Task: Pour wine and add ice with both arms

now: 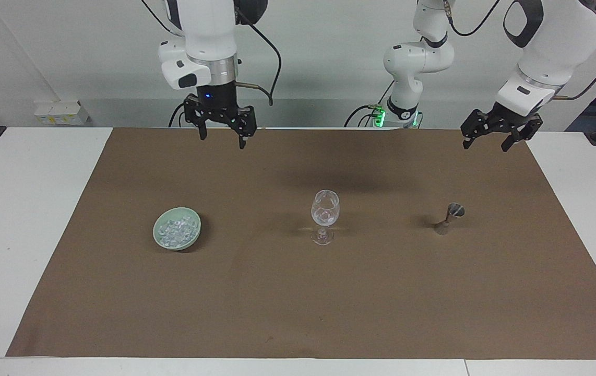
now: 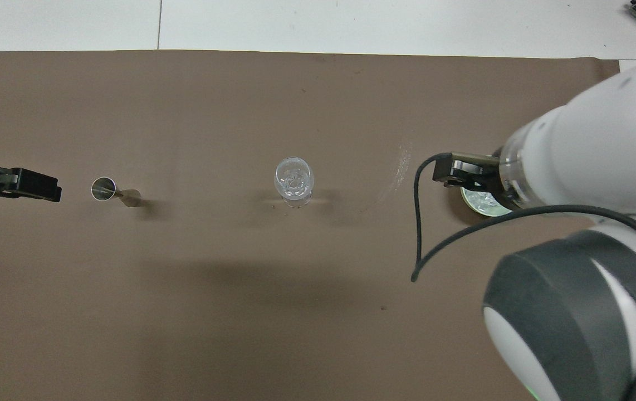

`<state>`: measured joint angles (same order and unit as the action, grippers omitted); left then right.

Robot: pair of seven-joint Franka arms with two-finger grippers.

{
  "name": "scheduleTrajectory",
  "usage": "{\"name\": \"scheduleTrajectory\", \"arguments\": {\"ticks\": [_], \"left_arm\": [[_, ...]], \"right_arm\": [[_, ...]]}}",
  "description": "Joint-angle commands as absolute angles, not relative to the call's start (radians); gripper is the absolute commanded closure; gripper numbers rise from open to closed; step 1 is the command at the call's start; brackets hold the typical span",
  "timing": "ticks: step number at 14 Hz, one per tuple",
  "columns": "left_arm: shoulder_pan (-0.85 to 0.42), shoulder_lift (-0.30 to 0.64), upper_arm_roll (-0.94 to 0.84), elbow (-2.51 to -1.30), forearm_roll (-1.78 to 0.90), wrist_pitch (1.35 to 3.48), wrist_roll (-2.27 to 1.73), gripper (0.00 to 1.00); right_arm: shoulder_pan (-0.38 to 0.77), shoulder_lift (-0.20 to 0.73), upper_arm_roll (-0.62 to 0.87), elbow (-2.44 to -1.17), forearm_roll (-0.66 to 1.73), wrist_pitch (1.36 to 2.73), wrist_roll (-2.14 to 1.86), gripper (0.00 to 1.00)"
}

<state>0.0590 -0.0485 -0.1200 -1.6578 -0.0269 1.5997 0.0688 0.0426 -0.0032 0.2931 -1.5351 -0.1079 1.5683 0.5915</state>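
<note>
A clear stemmed glass (image 1: 325, 209) stands mid-mat with a few ice chunks (image 1: 324, 214) in its bowl; it also shows in the overhead view (image 2: 294, 178). More ice (image 1: 175, 230) is heaped in a pale green bowl (image 1: 192, 237) toward the right arm's end. My right gripper (image 1: 221, 137) is open and empty, raised high over the mat toward the green bowl. My left gripper (image 1: 487, 143) is open and empty, raised over the mat at the left arm's end.
A small metal jigger (image 1: 449, 215) stands on the brown mat (image 1: 298, 303) toward the left arm's end, also in the overhead view (image 2: 107, 189). In the overhead view the right arm (image 2: 585, 223) covers most of the green bowl (image 2: 482, 203).
</note>
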Motion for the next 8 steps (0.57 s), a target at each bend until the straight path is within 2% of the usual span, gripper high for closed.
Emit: {"name": "scheduleTrajectory", "arguments": {"ticks": [1, 4, 8], "left_arm": [[0.051, -0.061, -0.115, -1.68, -0.026, 1.617, 0.071, 0.0], [0.046, -0.061, -0.12, -1.686, -0.025, 1.615, 0.045, 0.0], [0.031, -0.06, -0.12, -1.687, -0.025, 1.62, 0.025, 0.0]], "right_arm": [[0.015, -0.066, 0.295, -1.591, -0.084, 1.537, 0.539, 0.0], [0.006, -0.077, 0.269, -1.589, -0.066, 1.516, 0.493, 0.0], [-0.066, -0.077, 0.258, -1.585, -0.04, 1.516, 0.387, 0.0]]}}
